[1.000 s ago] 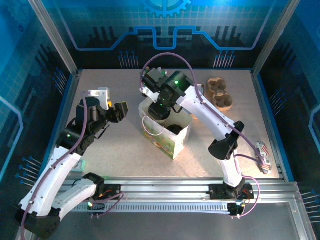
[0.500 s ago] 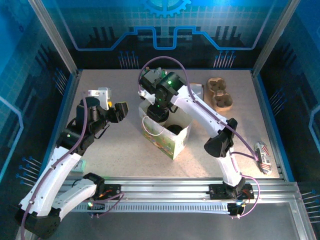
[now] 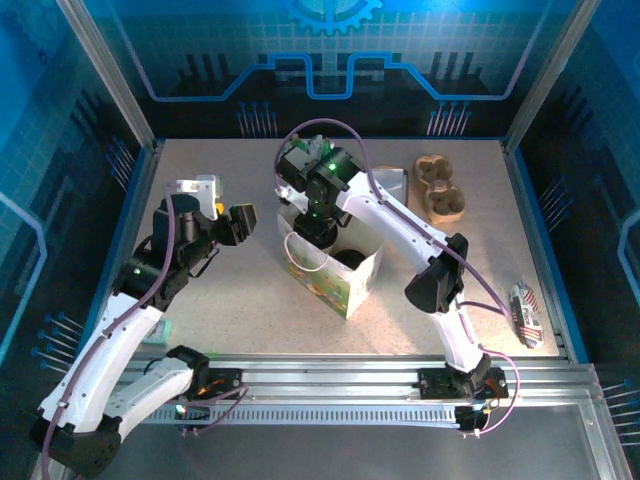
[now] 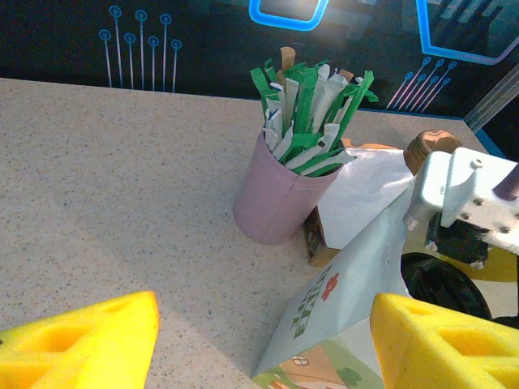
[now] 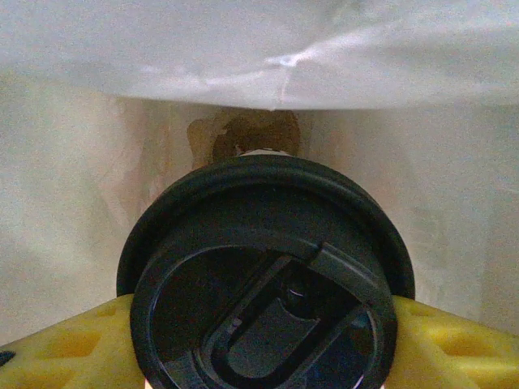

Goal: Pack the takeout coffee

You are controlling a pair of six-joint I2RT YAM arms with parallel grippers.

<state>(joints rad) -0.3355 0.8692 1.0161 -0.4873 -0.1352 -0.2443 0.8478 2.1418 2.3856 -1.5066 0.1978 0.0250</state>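
Note:
The takeout coffee shows its round black lid [image 5: 263,284] from above, inside the white paper bag [image 3: 335,275]. My right gripper [image 5: 261,344] is shut on it, a yellow finger [image 5: 61,348] on each side of the cup just under the lid. In the top view the right gripper [image 3: 320,228] reaches down into the bag's open mouth. My left gripper [image 3: 240,222] hangs open to the left of the bag, holding nothing. In the left wrist view the left gripper [image 4: 259,344] faces the bag's printed side [image 4: 349,284], and the dark lid [image 4: 442,285] shows within the bag.
A pink cup of green-and-white sticks [image 4: 280,194] stands just behind the bag, with a small brown box [image 4: 318,239] beside it. A brown cardboard cup carrier [image 3: 442,188] lies at the back right. A striped packet [image 3: 525,312] rests near the right edge.
The right arm's gripper has moved down a little in the bag, still holding the cup. The left arm has stayed put.

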